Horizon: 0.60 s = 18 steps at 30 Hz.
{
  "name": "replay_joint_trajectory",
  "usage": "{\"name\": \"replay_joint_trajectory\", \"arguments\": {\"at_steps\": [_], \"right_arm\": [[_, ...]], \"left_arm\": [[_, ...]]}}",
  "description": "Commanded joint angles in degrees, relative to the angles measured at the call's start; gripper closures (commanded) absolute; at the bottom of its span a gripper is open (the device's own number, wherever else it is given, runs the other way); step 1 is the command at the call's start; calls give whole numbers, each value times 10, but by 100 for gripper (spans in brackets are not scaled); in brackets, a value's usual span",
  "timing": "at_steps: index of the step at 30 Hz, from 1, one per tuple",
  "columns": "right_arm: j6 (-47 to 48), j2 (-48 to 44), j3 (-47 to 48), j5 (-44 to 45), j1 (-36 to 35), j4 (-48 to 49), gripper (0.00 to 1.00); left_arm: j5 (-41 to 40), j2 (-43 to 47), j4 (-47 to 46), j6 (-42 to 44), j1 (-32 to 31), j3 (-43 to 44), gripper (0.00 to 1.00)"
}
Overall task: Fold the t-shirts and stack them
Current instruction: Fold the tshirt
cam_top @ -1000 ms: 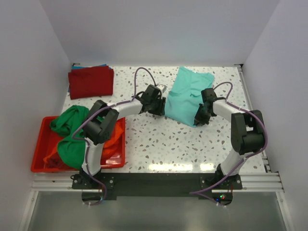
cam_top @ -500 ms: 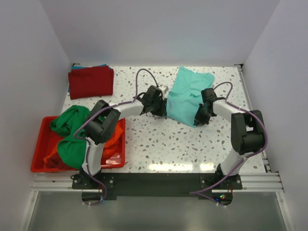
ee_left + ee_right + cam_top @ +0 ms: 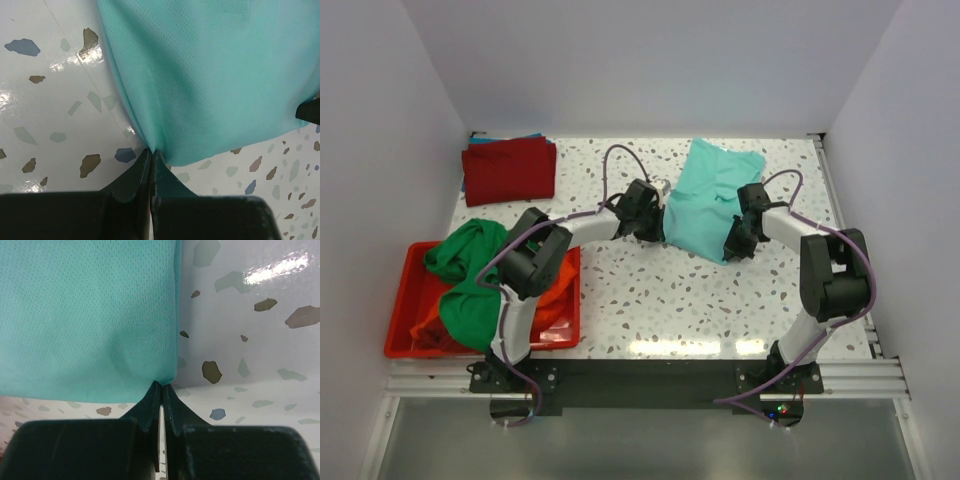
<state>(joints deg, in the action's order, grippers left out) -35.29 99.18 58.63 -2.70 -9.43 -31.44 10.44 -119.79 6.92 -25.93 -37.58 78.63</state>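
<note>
A teal t-shirt (image 3: 705, 200) lies partly folded on the speckled table, toward the back middle. My left gripper (image 3: 658, 227) is shut on its near left corner (image 3: 150, 147), the cloth bunched at the tips. My right gripper (image 3: 733, 245) is shut on its near right corner (image 3: 167, 381). A folded dark red t-shirt (image 3: 509, 169) lies at the back left, on a blue one whose edge (image 3: 525, 139) just shows. A bright green t-shirt (image 3: 470, 275) and an orange one (image 3: 555, 290) are heaped in the red bin (image 3: 403, 310).
The red bin stands at the table's near left edge, beside my left arm's base. White walls close the table at the back and both sides. Bare speckled tabletop (image 3: 670, 300) stretches in front of the teal shirt.
My left gripper has slid right to the teal shirt's near left corner and closed on it. The right gripper has stayed at the near right corner.
</note>
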Motion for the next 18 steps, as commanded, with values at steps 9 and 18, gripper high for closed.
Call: {"name": "replay_joint_trajectory", "arguments": {"at_steps": [9,18], "right_arm": [[44,-63,-35,60,-3,-80,100],[66,-144,-61,53,-3,-168,100]], "left_arm": [[-26,117,5,-31,-3,-79,100],[-39,217,37,-49,-32,-169,100]]}}
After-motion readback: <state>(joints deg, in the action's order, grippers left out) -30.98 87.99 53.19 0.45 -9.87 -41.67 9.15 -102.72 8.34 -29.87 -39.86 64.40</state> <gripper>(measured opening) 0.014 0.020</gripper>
